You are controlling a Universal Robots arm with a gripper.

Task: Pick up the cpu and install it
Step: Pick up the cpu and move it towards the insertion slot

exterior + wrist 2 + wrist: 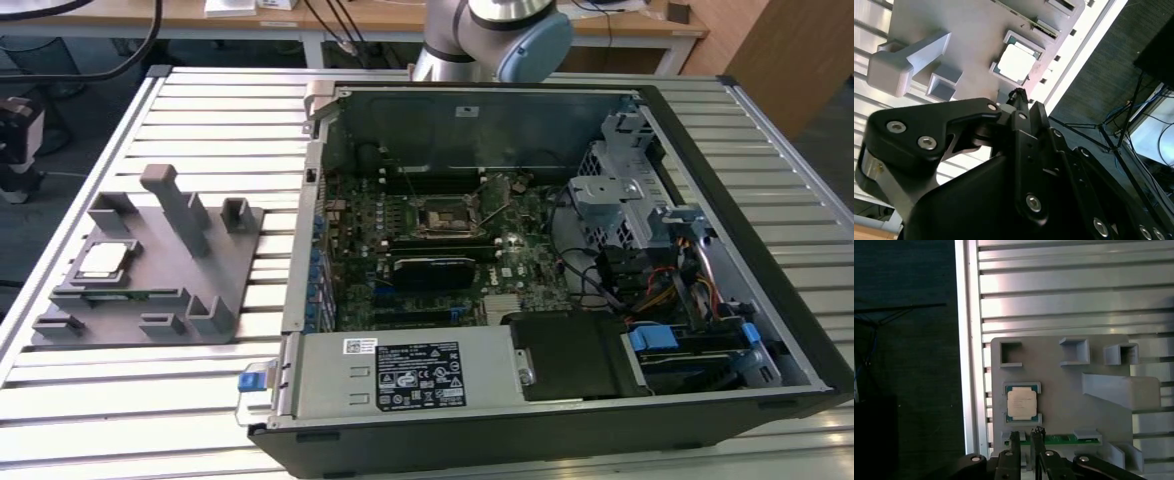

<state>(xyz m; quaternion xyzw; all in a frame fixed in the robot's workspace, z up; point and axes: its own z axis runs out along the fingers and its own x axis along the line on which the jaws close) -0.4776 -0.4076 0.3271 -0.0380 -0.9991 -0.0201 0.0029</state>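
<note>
Gripper (pixel 1026 436): fingers a narrow gap apart, holding nothing, hanging above the grey fixture tray (pixel 1059 390) just beside the cpu (pixel 1021 404). The cpu lies flat in its tray recess, silver lid up; its markings cannot be made out. The exterior view shows the open computer case (pixel 787 300) to the tray's right. The black socket (pixel 441 218) sits mid-motherboard. A printed label (pixel 416 372) is fixed to the power supply.

The cpu (pixel 104 260) lies flat on the grey fixture tray (pixel 234 270) at the exterior view's left, on the slatted metal table (pixel 200 110). Beside the tray an open computer case (pixel 747 230) shows its motherboard with the black socket (pixel 438 217). The arm (pixel 487 40) stands behind the case.
</note>
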